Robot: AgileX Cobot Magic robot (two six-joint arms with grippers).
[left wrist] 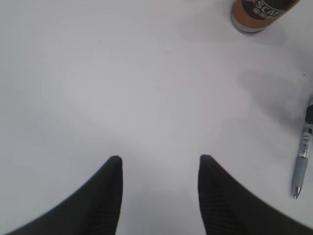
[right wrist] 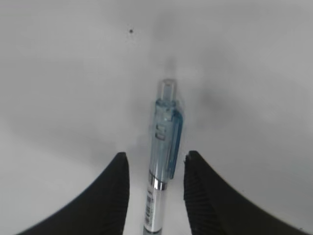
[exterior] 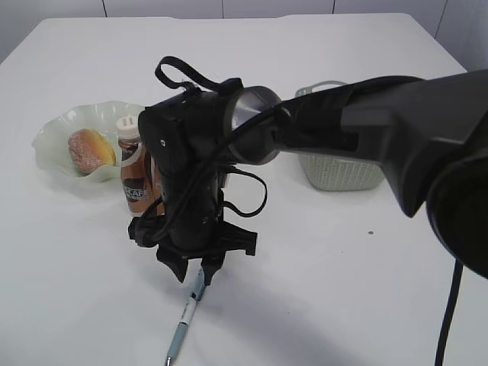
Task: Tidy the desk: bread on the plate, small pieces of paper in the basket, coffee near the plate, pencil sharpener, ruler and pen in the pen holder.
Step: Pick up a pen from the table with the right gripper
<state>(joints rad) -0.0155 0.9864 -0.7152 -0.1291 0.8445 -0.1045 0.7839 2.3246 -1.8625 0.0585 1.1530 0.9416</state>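
A pale blue pen [exterior: 185,320] lies on the white desk [exterior: 343,290] near its front edge. My right gripper [exterior: 194,276] reaches across from the right and points down over the pen's clip end. In the right wrist view the pen [right wrist: 164,161] runs between the open jaws of that gripper [right wrist: 155,155], with a gap on each side. The bread [exterior: 90,149] sits on the green plate [exterior: 57,133], and the coffee [exterior: 133,171] stands just beside the plate. My left gripper [left wrist: 159,157] is open and empty over bare desk. The pencil sharpener, ruler, pen holder and paper are out of view.
The grey-green basket [exterior: 339,171] stands at the right, partly behind my right arm. In the left wrist view the coffee's base [left wrist: 261,12] is at the top right and the pen [left wrist: 303,156] at the right edge. A small dark speck [exterior: 370,232] lies on the desk.
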